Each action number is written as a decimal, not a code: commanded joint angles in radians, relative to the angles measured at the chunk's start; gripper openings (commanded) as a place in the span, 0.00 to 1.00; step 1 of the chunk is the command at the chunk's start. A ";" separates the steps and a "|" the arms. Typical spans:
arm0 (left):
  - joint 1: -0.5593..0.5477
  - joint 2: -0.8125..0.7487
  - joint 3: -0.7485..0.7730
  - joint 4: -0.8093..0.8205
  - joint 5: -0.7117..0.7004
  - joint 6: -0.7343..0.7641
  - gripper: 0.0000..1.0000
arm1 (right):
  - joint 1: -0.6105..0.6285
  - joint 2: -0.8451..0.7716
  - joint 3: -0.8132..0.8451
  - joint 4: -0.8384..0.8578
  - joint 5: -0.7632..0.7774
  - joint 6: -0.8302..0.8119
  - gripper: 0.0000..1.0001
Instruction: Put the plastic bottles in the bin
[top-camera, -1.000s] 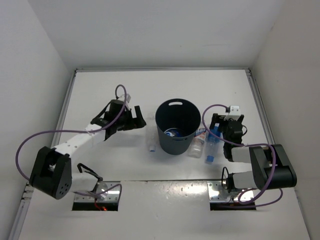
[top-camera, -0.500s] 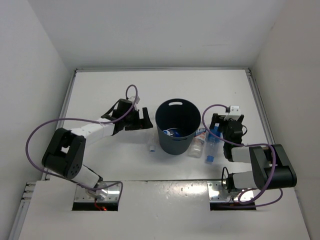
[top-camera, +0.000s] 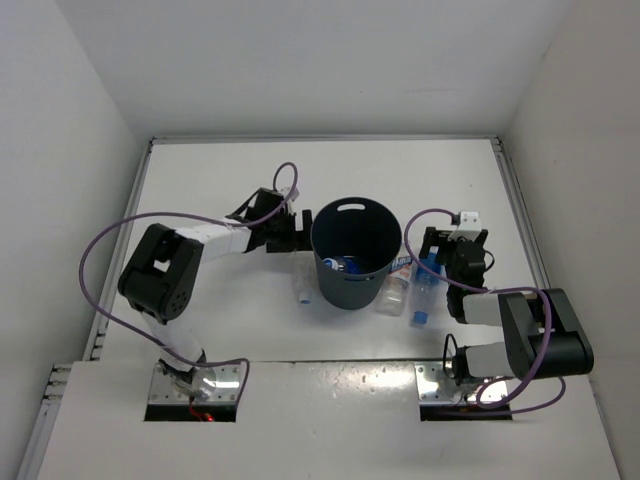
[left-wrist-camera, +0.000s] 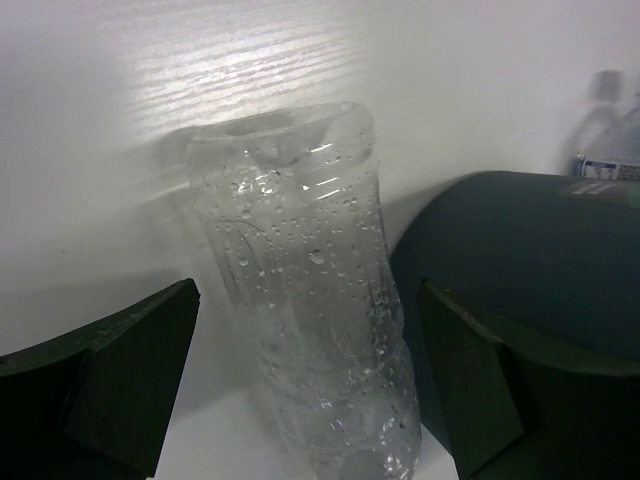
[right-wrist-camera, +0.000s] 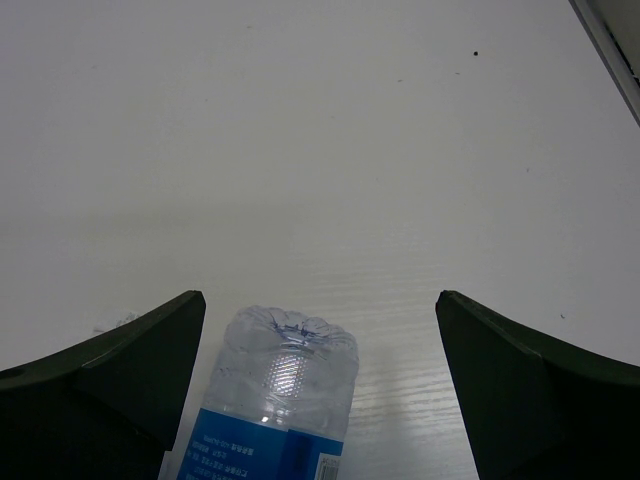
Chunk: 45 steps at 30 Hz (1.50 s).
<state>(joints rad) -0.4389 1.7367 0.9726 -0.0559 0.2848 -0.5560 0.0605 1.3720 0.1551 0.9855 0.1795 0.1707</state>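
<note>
lab test cell | white-walled enclosure (top-camera: 90, 80) | bolted arm bases (top-camera: 195, 385)

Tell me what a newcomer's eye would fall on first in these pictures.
The dark grey bin stands at the centre of the top view, with a blue-labelled bottle inside. The left pincer gapes around a clear wet bottle lying beside the bin. Two more bottles lie at the bin's right, and the open right pincer straddles the base of one.
</note>
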 joint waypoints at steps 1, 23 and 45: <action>-0.008 0.032 0.041 -0.005 0.050 0.019 0.97 | -0.004 -0.008 0.031 0.042 -0.002 0.000 1.00; 0.186 -0.270 0.346 -0.299 -0.165 -0.053 0.63 | -0.004 -0.008 0.031 0.042 -0.002 0.000 1.00; -0.145 -0.436 0.652 -0.144 -0.248 -0.104 0.60 | -0.004 -0.008 0.031 0.042 -0.002 0.000 1.00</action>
<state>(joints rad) -0.5095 1.3262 1.6630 -0.3241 0.0246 -0.6365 0.0605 1.3720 0.1551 0.9852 0.1795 0.1707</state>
